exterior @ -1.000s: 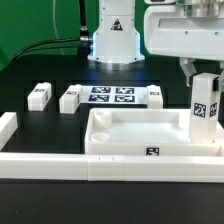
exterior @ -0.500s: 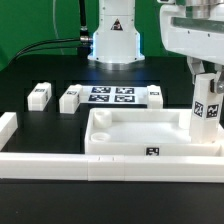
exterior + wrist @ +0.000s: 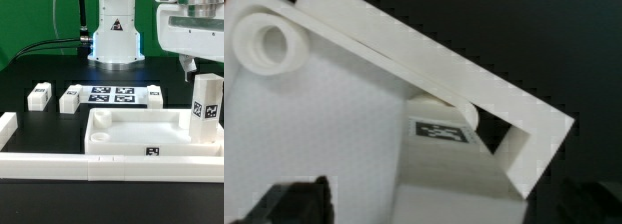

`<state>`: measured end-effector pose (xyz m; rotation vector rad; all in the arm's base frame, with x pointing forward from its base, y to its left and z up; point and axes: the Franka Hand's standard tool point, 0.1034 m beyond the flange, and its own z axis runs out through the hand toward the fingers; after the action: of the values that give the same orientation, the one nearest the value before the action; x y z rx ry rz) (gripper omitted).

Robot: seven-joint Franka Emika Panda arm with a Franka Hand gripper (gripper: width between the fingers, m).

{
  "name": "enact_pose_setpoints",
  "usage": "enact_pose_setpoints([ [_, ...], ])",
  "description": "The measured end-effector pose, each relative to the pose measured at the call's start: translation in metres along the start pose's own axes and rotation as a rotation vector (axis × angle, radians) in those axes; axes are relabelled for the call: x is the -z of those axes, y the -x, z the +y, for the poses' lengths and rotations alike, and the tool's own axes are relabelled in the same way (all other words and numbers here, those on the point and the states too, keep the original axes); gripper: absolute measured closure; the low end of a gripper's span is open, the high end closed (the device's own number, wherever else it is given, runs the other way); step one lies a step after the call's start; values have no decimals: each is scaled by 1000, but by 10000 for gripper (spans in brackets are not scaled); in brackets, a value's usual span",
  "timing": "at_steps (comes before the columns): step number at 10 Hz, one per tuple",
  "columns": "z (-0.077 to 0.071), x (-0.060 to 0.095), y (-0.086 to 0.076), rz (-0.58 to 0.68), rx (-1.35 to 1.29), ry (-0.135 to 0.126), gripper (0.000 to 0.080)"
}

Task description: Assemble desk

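The white tray-like tabletop [image 3: 140, 135] lies rim up at the front of the table. One white leg [image 3: 207, 112] with a tag stands upright in its corner at the exterior view's right. My gripper [image 3: 200, 68] hangs just above the leg's top, fingers spread and not touching it. In the wrist view the leg [image 3: 455, 180] shows between the two dark fingers [image 3: 292, 205], with the tabletop [image 3: 331, 120] and a round screw socket [image 3: 272, 47] below. Two loose legs [image 3: 40, 95] [image 3: 69, 99] lie at the exterior view's left, and a third [image 3: 155, 95] lies beside the marker board.
The marker board [image 3: 110, 96] lies behind the tabletop. A long white border rail [image 3: 60, 166] runs along the front, with a short end piece [image 3: 7, 126] at the exterior view's left. The robot base [image 3: 113, 40] stands at the back.
The gripper has let go of the upright leg. The leg stays standing in the tabletop's corner.
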<state>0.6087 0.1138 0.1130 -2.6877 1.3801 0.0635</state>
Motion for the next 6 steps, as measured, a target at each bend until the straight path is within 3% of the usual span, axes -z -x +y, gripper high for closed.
enact_pose_setpoints([
  [6, -4, 4, -5, 17, 649, 24, 150],
])
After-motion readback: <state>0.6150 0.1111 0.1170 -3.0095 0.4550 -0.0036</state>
